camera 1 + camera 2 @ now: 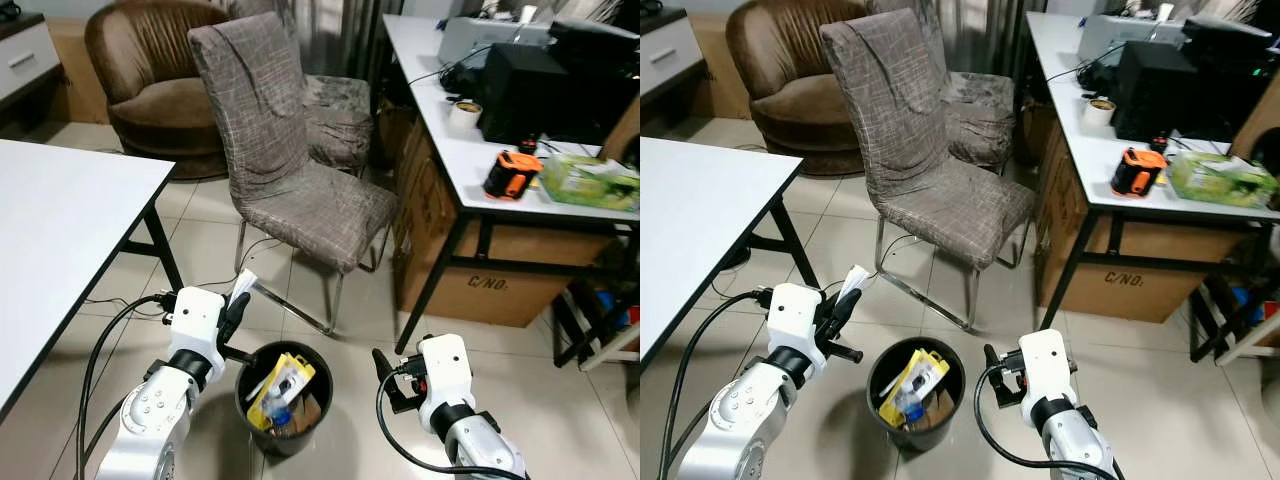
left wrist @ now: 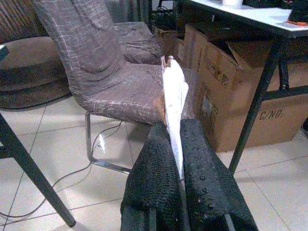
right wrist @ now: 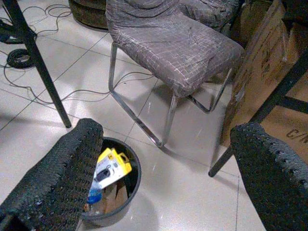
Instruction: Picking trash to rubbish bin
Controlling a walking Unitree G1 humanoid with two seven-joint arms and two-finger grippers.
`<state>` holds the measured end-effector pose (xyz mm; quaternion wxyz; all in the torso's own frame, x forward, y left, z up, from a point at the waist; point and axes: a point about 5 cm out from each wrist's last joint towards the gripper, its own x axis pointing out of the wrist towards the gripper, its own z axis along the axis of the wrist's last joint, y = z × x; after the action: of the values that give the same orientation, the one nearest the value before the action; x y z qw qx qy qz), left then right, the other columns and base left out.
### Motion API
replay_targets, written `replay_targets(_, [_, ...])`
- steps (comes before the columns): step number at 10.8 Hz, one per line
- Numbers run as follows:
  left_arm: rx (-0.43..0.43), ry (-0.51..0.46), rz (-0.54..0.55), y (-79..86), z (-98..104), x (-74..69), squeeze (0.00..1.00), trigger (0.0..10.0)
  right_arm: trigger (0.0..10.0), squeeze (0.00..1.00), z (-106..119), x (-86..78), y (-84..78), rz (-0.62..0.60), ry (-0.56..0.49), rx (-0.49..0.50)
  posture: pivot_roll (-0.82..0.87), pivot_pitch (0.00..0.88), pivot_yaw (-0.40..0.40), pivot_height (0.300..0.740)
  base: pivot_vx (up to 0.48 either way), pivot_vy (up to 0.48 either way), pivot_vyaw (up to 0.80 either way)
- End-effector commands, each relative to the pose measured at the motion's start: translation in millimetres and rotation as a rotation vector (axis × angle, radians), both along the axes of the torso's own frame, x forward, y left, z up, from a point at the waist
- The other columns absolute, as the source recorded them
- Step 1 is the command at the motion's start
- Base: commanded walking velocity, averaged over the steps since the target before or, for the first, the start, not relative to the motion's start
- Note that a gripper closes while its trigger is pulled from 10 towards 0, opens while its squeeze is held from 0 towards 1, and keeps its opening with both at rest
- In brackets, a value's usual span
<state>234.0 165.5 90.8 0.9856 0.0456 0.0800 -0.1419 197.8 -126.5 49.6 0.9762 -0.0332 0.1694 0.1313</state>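
White paper scrap sits pinched in the left claw just beside the black bin, which already holds trash, so only the drop remains, while the right claw gapes wide.

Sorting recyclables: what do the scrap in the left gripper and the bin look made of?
Scrap: thin white paper or card by the look, flat and creased, pinched edge-on in the left gripper. Rubbish bin: probably black plastic, with a smooth, faintly glossy round wall and rim. It already holds a yellow package.
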Motion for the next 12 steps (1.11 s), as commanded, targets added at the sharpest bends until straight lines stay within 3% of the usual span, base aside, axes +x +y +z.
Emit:
replay_targets(1, [0.002, 0.007, 0.002, 3.0, -0.6, 1.6, 0.00, 10.0, 10.0, 0.00, 1.5, 3.7, -4.2, -0.009, -0.009, -0.004, -0.05, 0.000, -0.061, 0.740, 0.326, 0.000, 0.00])
replay_targets(12, [-0.001, 0.003, -0.002, 5.8, 1.0, 6.4, 0.00, 10.0, 10.0, 0.00, 0.0, 9.8, -3.0, 0.000, -0.012, -0.016, -0.05, 0.000, -0.059, 0.740, 0.348, 0.000, 0.00])
